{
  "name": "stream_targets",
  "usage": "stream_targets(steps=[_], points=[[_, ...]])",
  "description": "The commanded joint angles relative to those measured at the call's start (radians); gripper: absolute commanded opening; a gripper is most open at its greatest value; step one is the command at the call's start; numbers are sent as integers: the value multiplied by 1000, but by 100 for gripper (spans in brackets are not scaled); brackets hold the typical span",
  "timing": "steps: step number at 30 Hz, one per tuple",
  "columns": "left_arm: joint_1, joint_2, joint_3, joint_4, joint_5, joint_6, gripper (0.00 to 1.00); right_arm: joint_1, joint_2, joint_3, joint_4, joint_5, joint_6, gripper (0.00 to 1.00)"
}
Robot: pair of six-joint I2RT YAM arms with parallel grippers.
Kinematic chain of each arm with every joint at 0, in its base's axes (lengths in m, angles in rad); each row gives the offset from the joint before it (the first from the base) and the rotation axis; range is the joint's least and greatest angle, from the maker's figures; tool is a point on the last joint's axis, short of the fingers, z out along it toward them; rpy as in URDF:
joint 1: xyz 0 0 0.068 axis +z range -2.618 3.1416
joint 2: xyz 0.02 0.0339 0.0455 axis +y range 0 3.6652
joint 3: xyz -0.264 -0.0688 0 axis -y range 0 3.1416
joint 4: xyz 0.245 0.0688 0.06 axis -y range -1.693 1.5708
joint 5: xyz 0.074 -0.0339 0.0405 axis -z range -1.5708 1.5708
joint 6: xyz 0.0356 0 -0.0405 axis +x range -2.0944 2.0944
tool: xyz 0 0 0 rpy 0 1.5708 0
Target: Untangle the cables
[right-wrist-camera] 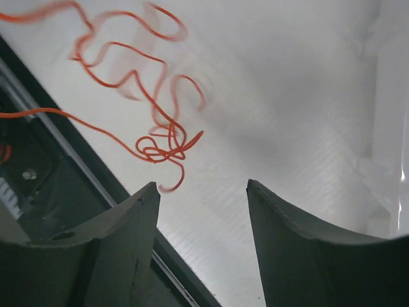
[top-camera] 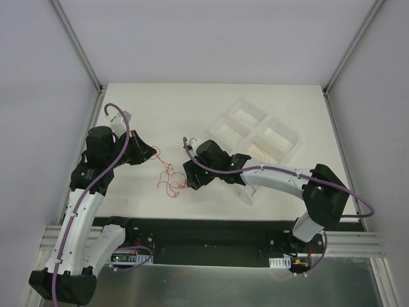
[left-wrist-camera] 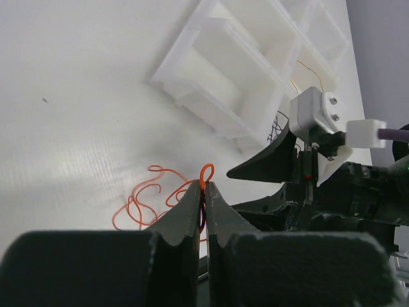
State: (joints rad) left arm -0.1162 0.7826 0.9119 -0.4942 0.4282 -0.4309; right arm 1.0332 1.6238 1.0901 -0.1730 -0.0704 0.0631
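The cables (top-camera: pixel 169 176) are thin red-orange strands lying in loose curls on the white table between my two grippers. My left gripper (top-camera: pixel 155 153) is shut on one strand, and a small orange loop (left-wrist-camera: pixel 207 173) sticks up past its closed tips (left-wrist-camera: pixel 204 187). More curls (left-wrist-camera: pixel 144 201) trail to the right below it. My right gripper (right-wrist-camera: pixel 201 185) stands open just right of the tangle. A knotted bunch (right-wrist-camera: pixel 163 147) hangs ahead of its left finger, with a free cable end close to that fingertip. Nothing is between its fingers.
A white compartment tray (top-camera: pixel 241 102) sits at the back right, behind the right arm; a thin tan wire (top-camera: pixel 261 148) lies in it. The table's dark front rail (right-wrist-camera: pixel 64 173) runs close under the right gripper.
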Motion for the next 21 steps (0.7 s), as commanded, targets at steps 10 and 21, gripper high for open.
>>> stream_targets(steps=[10, 21], points=[[10, -16, 16, 20, 96, -23, 0, -5, -7, 160, 206, -234, -2, 63], [10, -2, 22, 19, 113, -32, 0, 5, 131, 232, 397, -341, 158, 56]])
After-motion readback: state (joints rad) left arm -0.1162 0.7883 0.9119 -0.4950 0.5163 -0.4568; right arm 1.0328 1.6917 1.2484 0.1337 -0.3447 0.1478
